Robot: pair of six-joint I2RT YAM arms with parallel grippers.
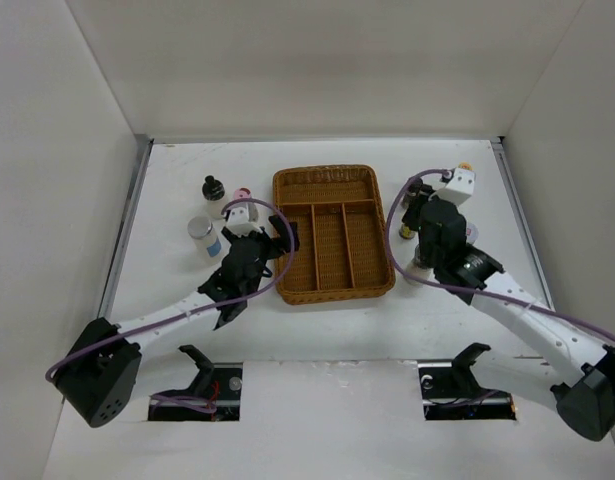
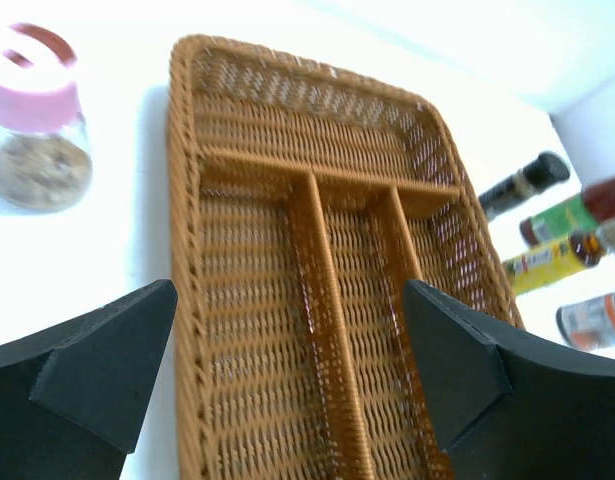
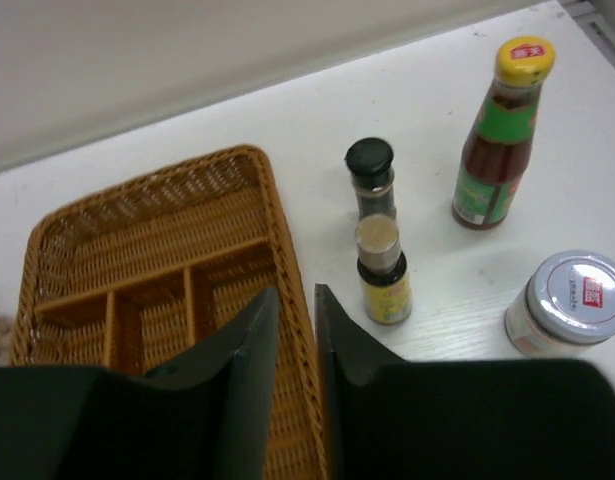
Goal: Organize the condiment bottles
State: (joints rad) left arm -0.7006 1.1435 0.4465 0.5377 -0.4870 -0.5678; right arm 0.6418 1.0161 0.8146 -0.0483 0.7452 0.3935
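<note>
1. Black fingers (image 2: 102,370) of the left pincer (image 2: 289,300) were spread wide with nothing between them. They hung over the left side of the brown wicker tray (image 2: 187,250).
2. On the right pincer (image 3: 295,295) the fingers (image 3: 237,380) were drawn almost together. Only a thin slit showed between them and they pinched nothing. The tips hung just by the tray's right rim.
3. That tray lay in the middle of the tabletop (image 1: 337,340). It had one cross compartment at its far end and three long ones running toward the near edge.
4. Just on the near side of the right pincer's fingers, between the tray and the right edge, the tan-capped bottle (image 3: 382,270) with a yellow label stood upright. The black-capped shaker (image 3: 371,175) stood close behind it toward the far edge. Whether the two touched could not be told.
5. Nearer the right edge stood the yellow-capped sauce bottle (image 3: 497,140) with a green label, toward the far right corner. The silver-lidded jar (image 3: 567,305) with a red-and-white mark sat closer to the near edge.
6. Between the tray and the left edge, the pink-capped jar (image 2: 37,120) with brownish contents stood upright near the tray's far left corner. The black-topped bottle (image 1: 214,187) stood just beside it toward the left edge. The blue-labelled jar (image 1: 202,235) with a silver cap stood nearer the near edge.
7. Each of these seven stood on the tabletop, outside the tray.
</note>
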